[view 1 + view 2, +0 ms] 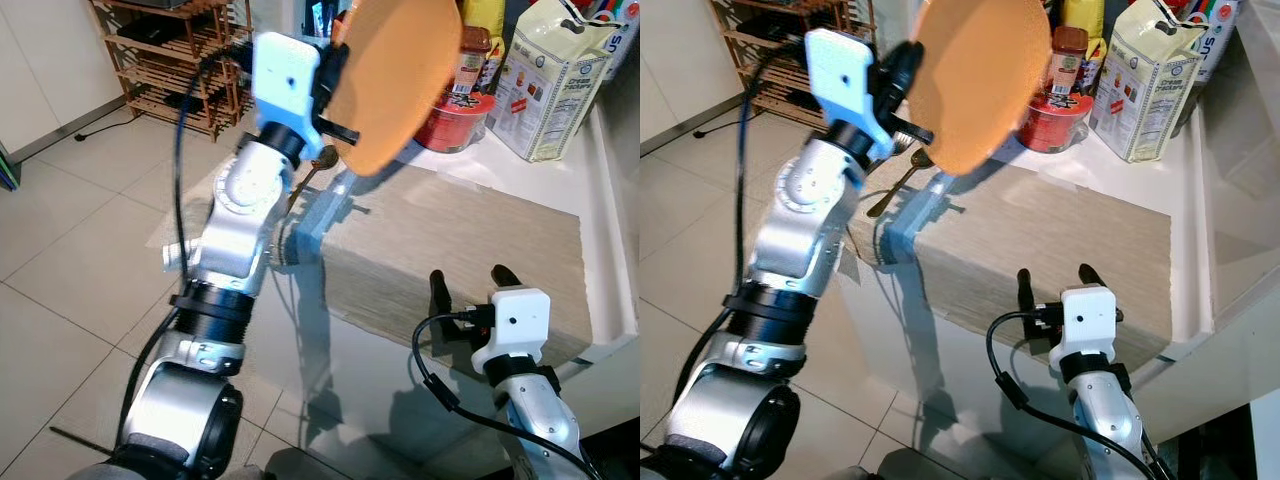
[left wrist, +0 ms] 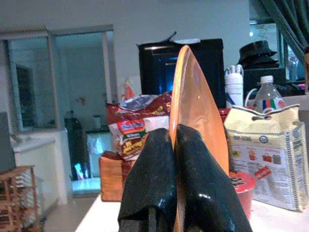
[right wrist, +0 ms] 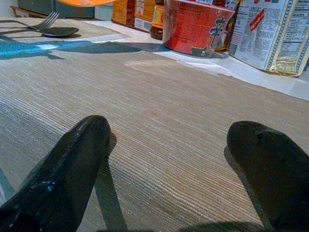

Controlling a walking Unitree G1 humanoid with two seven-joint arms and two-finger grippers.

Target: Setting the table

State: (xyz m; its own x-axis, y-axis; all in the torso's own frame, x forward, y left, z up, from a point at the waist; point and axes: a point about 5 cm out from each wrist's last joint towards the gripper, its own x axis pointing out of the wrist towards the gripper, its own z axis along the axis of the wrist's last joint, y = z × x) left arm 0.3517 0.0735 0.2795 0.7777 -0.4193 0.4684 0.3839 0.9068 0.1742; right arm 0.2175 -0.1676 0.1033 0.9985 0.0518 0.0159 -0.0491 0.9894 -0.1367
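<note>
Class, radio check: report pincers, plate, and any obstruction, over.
Left pincer shut on orange plate, held tilted above the placemat. Right pincer open, low over placemat's near edge. Spoon and fork at placemat's far-left corner.

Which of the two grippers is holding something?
The left gripper, raised above the placemat, is clamped on the orange plate's rim; the right gripper rests open and empty at the placemat's near edge.

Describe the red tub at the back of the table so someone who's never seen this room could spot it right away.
Start at the woven placemat on the white table and look past its far edge to the row of groceries. The red tub stands there beside the tall cream carton, under the orange plate the left gripper holds. It is the only squat, round, red container.
</note>
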